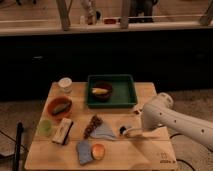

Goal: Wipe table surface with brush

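The table surface (150,152) is a pale light-wood top with a small dark mark (165,161) near its front right corner. The brush (124,130) has a dark rounded head that rests on the wood right of centre, and its whitish handle runs right into my gripper (137,132). The gripper is at the end of the white arm (167,117), which comes in from the right and hangs low over the table. It is shut on the brush handle. The arm hides most of the gripper.
A green tray (125,97) holding a dark bowl stands at the back. A white cup (65,84), an orange bowl (60,106), a green bowl (45,127) and a tan-topped block (62,131) are at the left. A brown object (92,125), grey cloth (104,132) and grey-blue sponge (84,151) lie beside the brush.
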